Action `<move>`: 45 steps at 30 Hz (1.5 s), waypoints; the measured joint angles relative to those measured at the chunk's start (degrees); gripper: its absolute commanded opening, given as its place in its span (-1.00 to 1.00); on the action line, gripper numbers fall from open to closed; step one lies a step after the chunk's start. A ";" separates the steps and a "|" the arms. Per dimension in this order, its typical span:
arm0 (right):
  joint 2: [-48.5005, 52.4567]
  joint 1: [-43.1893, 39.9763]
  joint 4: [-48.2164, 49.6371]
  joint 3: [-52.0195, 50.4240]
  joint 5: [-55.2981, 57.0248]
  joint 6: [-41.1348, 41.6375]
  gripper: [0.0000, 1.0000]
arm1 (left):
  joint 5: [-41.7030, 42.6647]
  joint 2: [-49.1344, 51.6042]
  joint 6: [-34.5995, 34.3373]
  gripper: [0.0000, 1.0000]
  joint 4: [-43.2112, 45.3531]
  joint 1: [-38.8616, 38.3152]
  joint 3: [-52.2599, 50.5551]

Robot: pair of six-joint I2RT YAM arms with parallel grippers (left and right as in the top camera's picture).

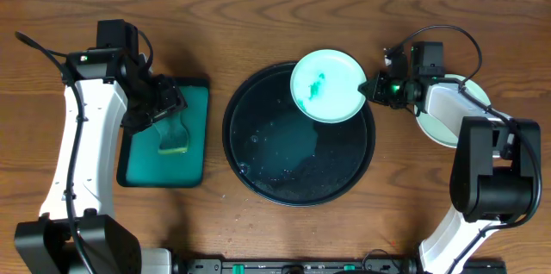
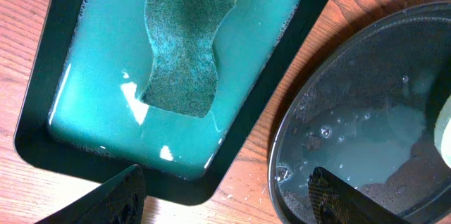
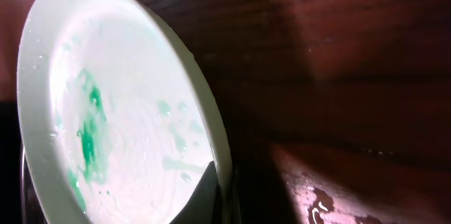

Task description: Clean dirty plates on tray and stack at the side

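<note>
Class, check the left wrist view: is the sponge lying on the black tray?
No, the sponge lies in the teal tray, beside the black tray.

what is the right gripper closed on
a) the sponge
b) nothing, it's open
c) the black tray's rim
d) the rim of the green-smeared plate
d, the right gripper is shut on the right edge of the smeared plate, while the sponge lies in the teal tray on the far side of the table.
</note>
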 measured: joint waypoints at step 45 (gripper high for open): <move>-5.84 16.76 -20.44 -1.97 14.36 4.13 -0.97 | -8.66 7.85 -1.29 0.25 19.89 0.00 -14.99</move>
